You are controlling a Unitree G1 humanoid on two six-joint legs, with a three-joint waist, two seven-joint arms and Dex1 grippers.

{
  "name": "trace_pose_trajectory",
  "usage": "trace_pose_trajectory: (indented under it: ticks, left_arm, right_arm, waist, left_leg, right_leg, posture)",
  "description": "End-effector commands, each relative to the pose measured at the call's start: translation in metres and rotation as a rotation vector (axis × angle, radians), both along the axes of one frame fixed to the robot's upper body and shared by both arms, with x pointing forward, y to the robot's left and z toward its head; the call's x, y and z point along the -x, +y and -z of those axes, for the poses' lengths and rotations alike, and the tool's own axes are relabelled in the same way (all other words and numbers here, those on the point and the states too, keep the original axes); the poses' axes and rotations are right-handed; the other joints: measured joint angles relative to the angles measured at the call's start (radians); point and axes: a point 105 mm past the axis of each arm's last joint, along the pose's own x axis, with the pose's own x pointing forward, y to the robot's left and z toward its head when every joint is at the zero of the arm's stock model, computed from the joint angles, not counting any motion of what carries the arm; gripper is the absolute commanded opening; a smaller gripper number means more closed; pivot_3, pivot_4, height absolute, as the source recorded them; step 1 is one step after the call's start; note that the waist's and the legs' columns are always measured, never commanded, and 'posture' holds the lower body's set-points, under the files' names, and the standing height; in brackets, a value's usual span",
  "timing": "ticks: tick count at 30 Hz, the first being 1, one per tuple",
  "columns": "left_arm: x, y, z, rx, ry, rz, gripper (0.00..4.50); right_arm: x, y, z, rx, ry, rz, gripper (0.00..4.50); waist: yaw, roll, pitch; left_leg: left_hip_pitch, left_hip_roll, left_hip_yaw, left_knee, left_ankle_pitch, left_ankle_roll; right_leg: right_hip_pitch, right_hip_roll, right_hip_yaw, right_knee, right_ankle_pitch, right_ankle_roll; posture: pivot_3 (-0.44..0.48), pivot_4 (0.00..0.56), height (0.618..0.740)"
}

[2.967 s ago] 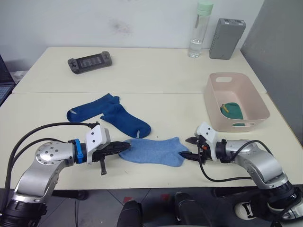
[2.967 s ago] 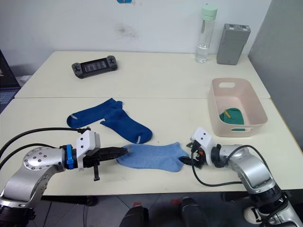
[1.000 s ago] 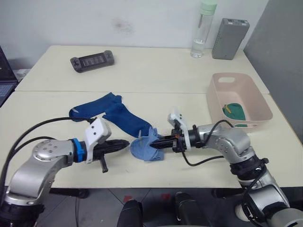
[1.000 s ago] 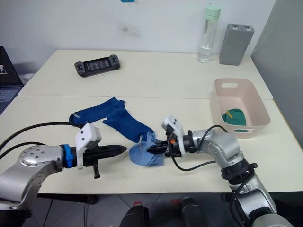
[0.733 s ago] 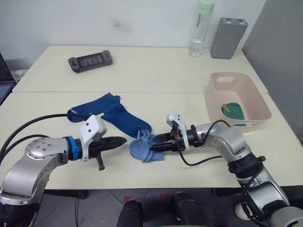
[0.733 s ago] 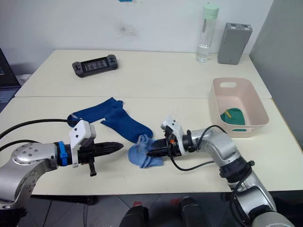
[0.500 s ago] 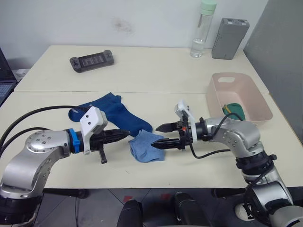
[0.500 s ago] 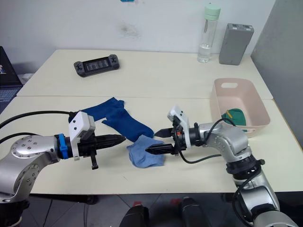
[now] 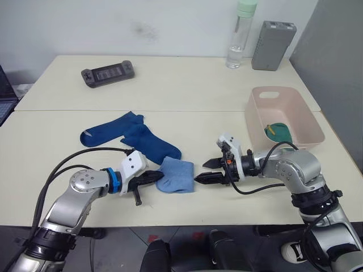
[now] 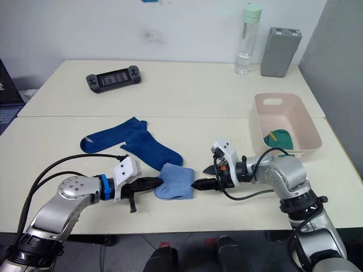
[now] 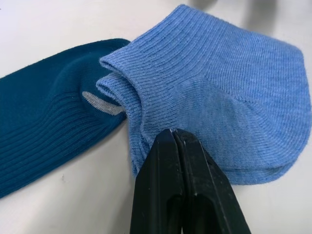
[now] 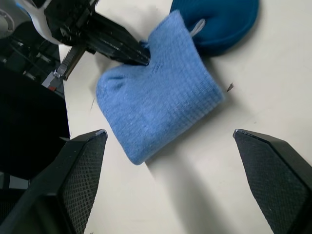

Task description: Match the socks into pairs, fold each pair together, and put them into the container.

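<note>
The folded pair of light blue socks lies on the cream desk near its front edge, doubled over into a compact bundle. The left tool has its two black fingers pressed together at the bundle's left edge; in the left wrist view the fingertips meet against the ribbed cuff layers, though whether fabric is actually pinched between them cannot be told. The right tool hovers just to the right of the bundle, apart from it, with its jaws spread wide; the right wrist view shows its two fingers far apart on either side of the blue bundle. Just behind the bundle lie the two dark navy socks, overlapping one another, the toe of the nearer one touching or nearly touching the light blue fabric. The pale pink container stands at the desk's right side, well apart from both tools, with a green sock bundle bearing a yellow mark inside it. At the desk's back stand a handheld game console, a clear water bottle with a green cap, and a grey box.
</note>
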Motion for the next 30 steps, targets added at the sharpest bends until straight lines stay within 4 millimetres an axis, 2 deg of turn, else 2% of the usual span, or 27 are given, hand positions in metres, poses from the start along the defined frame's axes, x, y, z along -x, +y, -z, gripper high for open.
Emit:
trace_pose_trajectory:
  ticks: [1, 8, 13, 19, 22, 24, 30]
  left_arm:
    - [0.006, 0.007, 0.008, -0.026, 0.031, -0.018, 0.00]
    - [0.009, 0.006, 0.006, -0.022, 0.030, -0.015, 0.00]
    - [0.010, 0.008, 0.003, -0.019, 0.027, -0.017, 0.00]
    - [0.013, 0.007, 0.000, -0.005, 0.029, -0.014, 0.00]
    - [0.014, 0.007, -0.001, 0.002, 0.030, -0.014, 0.00]
    - [0.013, 0.007, -0.002, 0.017, 0.024, -0.014, 0.00]
    - [0.014, 0.006, -0.017, 0.069, 0.021, 0.015, 0.00]
  right_arm:
    - [0.003, 0.008, 0.001, -0.018, 0.003, -0.022, 4.45]
    - [0.004, 0.043, 0.007, -0.102, 0.116, -0.043, 4.45]
    - [0.000, 0.064, 0.000, -0.181, 0.198, -0.036, 4.45]
    - [-0.008, 0.068, 0.001, -0.198, 0.226, 0.006, 4.45]
    - [-0.012, 0.065, 0.005, -0.166, 0.182, 0.018, 3.85]
    - [-0.012, 0.064, 0.006, -0.163, 0.174, 0.018, 3.27]
    - [-0.015, 0.061, 0.000, -0.176, 0.141, 0.027, 1.12]
  waist:
    - [-0.003, 0.000, 0.000]
    - [-0.005, 0.000, 0.000]
    - [-0.005, 0.000, 0.000]
    - [-0.004, 0.000, 0.000]
    - [-0.005, 0.000, 0.000]
    - [-0.005, 0.000, 0.000]
    - [-0.005, 0.000, 0.000]
  left_leg:
    - [0.000, 0.000, 0.000, 0.000, 0.000, 0.000]
    - [0.001, 0.000, 0.000, 0.000, 0.000, 0.000]
    - [0.001, 0.000, 0.000, 0.000, 0.000, 0.000]
    - [0.000, 0.000, 0.000, 0.000, 0.000, 0.000]
    - [0.000, 0.000, -0.001, 0.000, 0.000, 0.000]
    - [0.000, 0.000, 0.000, -0.001, 0.000, 0.000]
    - [0.000, 0.000, 0.000, -0.001, 0.000, 0.000]
  right_leg:
    - [0.000, 0.000, 0.000, 0.000, 0.000, 0.000]
    - [0.000, 0.000, 0.000, 0.000, 0.000, 0.000]
    - [0.000, 0.000, 0.000, 0.000, 0.000, 0.000]
    - [0.000, 0.000, 0.000, 0.000, 0.000, 0.000]
    - [0.000, 0.000, -0.001, 0.000, 0.000, 0.000]
    - [0.000, 0.000, -0.001, 0.000, 0.000, 0.000]
    - [0.000, 0.000, -0.001, 0.000, 0.000, 0.000]
  posture:
    - [0.000, 0.150, 0.740]
    - [0.000, 0.150, 0.740]
    - [0.000, 0.150, 0.740]
    - [0.000, 0.150, 0.740]
    - [0.000, 0.150, 0.740]
    - [0.000, 0.150, 0.740]
    - [0.000, 0.150, 0.740]
